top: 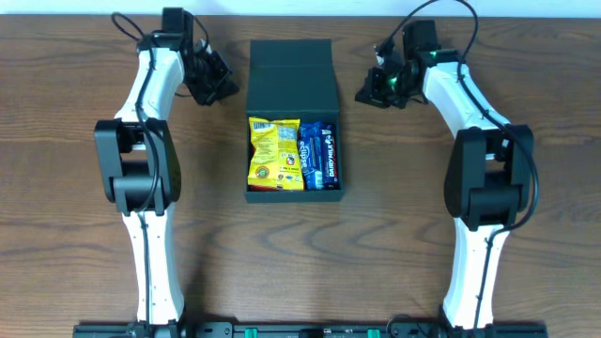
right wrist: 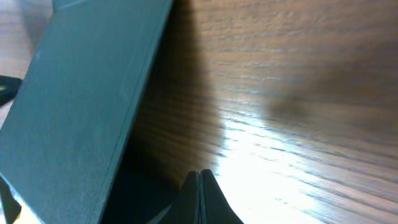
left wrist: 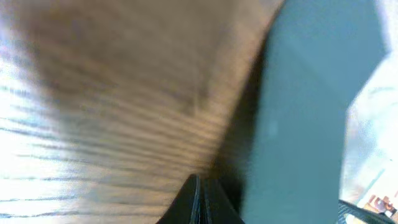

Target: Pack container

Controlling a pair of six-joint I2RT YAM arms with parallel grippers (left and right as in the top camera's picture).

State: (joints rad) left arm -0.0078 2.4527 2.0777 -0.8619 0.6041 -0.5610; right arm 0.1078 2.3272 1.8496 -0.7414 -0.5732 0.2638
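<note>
The dark teal-green container (top: 292, 70) sits at the table's far middle, its flap lid standing open at the back. Inside lie a yellow snack packet (top: 274, 152) and blue candy bars (top: 318, 156). My left gripper (top: 223, 87) is shut and empty, just left of the lid. In the left wrist view its fingertips (left wrist: 200, 186) are pressed together beside the container's wall (left wrist: 298, 118). My right gripper (top: 366, 92) is shut and empty, just right of the lid. In the right wrist view its fingertips (right wrist: 199, 180) are closed near the container's side (right wrist: 81, 106).
The brown wooden table (top: 75, 188) spreads on all sides of the container. Both white arms reach in from the front edge, one on each side.
</note>
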